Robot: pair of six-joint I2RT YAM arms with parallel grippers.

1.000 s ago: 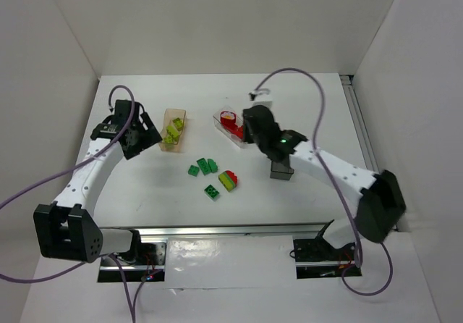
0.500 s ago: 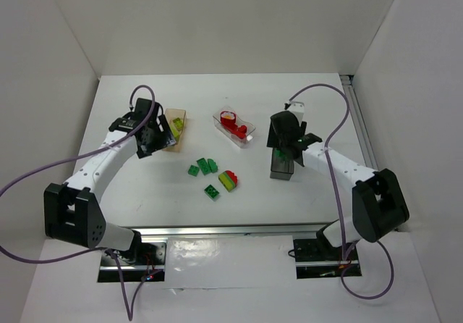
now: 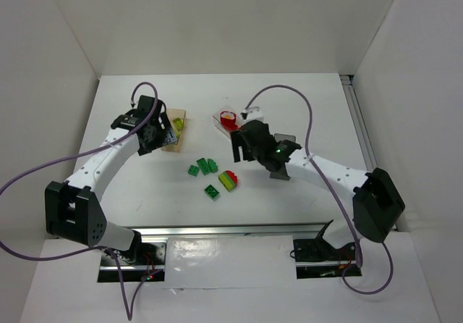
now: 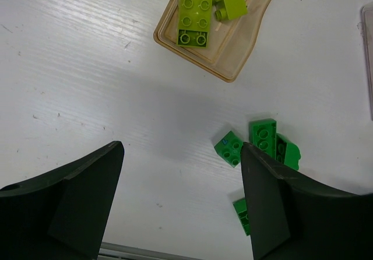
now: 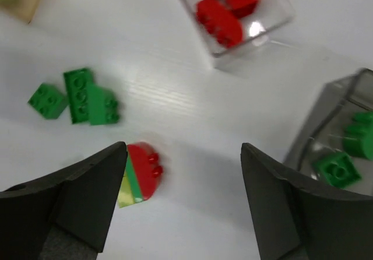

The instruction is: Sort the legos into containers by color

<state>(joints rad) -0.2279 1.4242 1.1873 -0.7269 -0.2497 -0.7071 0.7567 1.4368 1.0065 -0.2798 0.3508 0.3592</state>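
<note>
Four green legos (image 3: 193, 169) (image 3: 207, 166) (image 3: 212, 191) lie on the white table, with a stacked red, green and yellow piece (image 3: 229, 180) beside them. The tan container (image 4: 233, 50) holds yellow-green bricks (image 4: 195, 20). Red bricks (image 5: 218, 24) lie in the clear container (image 5: 274, 15), and green ones (image 5: 338, 169) in the dark grey container (image 5: 326, 126). My left gripper (image 3: 152, 138) hangs open beside the tan container, above bare table (image 4: 182, 201). My right gripper (image 3: 240, 145) is open and empty above the table, just right of the stacked piece (image 5: 140, 175).
White walls close in the table on three sides. The right arm's forearm crosses over the grey container (image 3: 282, 167) in the top view. A metal rail (image 3: 231, 230) runs along the near edge by the arm bases.
My right gripper has opened and swung from over the grey container leftward to the table's middle. The left gripper moved in toward the tan container, then held.
</note>
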